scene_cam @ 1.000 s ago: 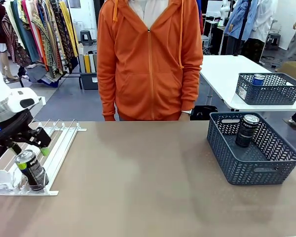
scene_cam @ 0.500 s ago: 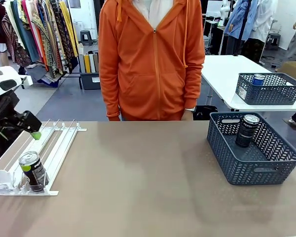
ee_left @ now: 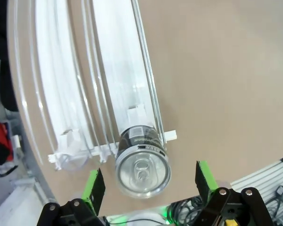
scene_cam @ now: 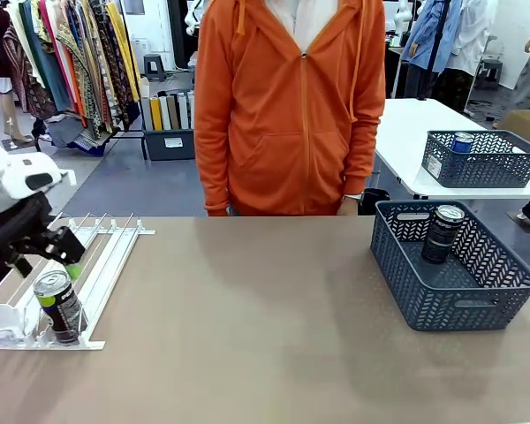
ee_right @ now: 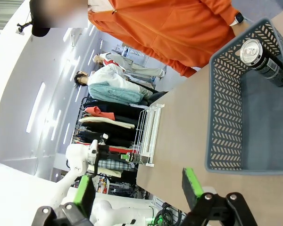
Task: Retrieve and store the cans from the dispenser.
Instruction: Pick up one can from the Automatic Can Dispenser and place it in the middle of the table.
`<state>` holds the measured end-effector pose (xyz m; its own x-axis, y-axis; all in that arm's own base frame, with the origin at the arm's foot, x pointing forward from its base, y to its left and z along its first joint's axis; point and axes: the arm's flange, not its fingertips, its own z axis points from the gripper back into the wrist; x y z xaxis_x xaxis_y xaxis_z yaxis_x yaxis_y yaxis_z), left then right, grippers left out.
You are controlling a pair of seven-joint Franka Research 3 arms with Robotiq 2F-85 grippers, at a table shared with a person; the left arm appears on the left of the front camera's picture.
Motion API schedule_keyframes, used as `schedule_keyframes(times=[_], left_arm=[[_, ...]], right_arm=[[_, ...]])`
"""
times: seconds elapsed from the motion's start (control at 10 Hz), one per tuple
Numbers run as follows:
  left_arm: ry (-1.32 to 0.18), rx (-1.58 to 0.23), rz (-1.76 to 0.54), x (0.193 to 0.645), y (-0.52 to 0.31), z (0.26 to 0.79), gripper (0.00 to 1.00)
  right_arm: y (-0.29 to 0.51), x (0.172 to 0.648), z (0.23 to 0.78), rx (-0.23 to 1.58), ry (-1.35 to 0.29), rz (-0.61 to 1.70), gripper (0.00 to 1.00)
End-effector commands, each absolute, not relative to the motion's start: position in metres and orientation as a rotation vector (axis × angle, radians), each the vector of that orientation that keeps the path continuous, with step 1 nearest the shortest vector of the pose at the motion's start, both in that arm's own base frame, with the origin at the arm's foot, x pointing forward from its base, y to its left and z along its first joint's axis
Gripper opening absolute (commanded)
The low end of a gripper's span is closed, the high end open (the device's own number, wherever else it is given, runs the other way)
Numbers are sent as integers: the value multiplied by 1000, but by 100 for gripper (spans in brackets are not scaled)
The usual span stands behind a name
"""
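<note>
Left pincer (ee_left: 148, 181) gapes wide, hovering just above the dark can (scene_cam: 60, 306), gripping nothing. That can stands at the dispenser's (scene_cam: 106, 256) near end, against the stops. Right pincer (ee_right: 137, 184) is open too, empty, over the surface (scene_cam: 247, 336). Second can (scene_cam: 442, 233) stands in the basket (scene_cam: 459, 311).

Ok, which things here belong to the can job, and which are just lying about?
Job: dispenser; dark can at its stops; near basket; dark can standing in it.
Lying about: far basket with a blue can, on the other table; clothes rack.
</note>
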<state>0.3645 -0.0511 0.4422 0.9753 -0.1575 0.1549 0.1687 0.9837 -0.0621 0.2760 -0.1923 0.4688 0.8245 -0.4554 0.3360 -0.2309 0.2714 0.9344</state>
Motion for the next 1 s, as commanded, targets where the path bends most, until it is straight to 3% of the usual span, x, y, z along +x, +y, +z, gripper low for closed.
schedule_keyframes(times=[0.0,0.9], left_arm=[[-122,-92,-199,326,-54,390,100],[-64,-56,-161,333,-53,378,100]], right_arm=[[-191,279,474,1336,-647,-172,100],[-191,279,474,1336,-647,-172,100]])
